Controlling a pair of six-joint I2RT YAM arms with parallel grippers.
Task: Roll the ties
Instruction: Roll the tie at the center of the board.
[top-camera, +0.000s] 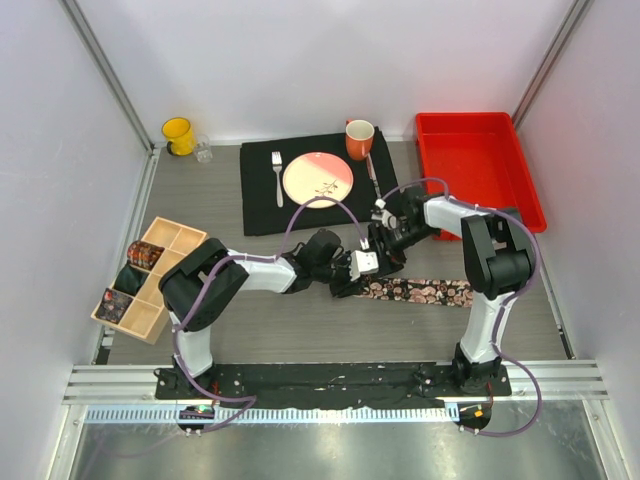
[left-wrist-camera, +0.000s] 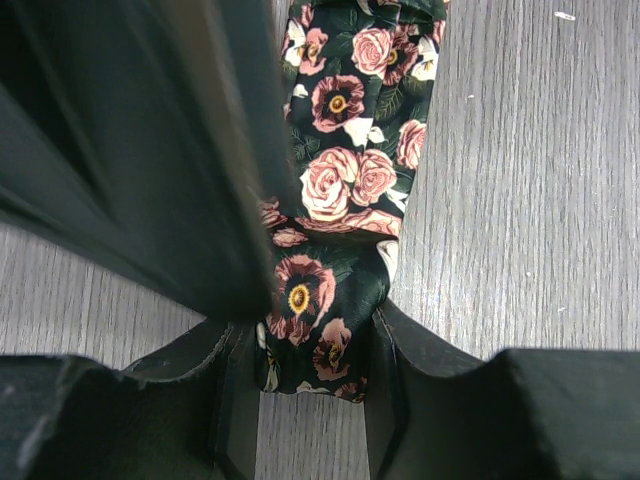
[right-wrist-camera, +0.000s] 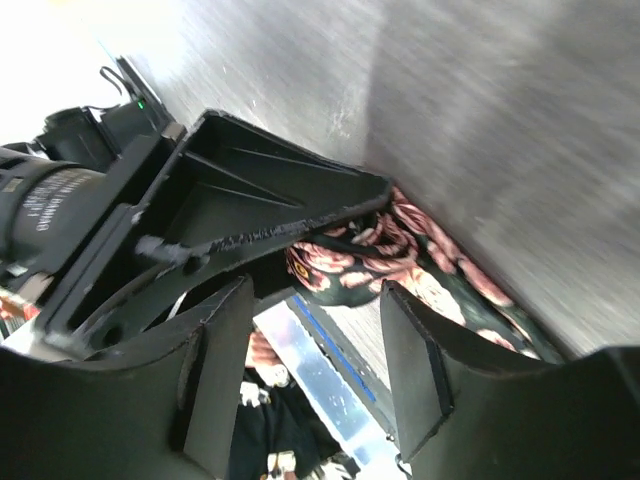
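A black tie with a pink floral print (top-camera: 420, 292) lies as a flat strip on the grey table, right of centre. My left gripper (top-camera: 350, 283) is at its left end. In the left wrist view the tie (left-wrist-camera: 345, 180) has its folded end pinched between the fingers of my left gripper (left-wrist-camera: 315, 370). My right gripper (top-camera: 385, 250) hovers just above and behind that end with its jaws apart and nothing between them. The right wrist view shows the right gripper (right-wrist-camera: 315, 360) open, with the tie's bunched end (right-wrist-camera: 400, 250) beyond it.
A wooden organizer (top-camera: 165, 240) at the left holds rolled ties (top-camera: 143, 256). At the back, a black placemat (top-camera: 262, 205) carries a plate (top-camera: 318, 180), a fork (top-camera: 277, 178) and an orange mug (top-camera: 359, 139). There is a red bin (top-camera: 475, 170) at the back right and a yellow mug (top-camera: 178, 134) at the back left.
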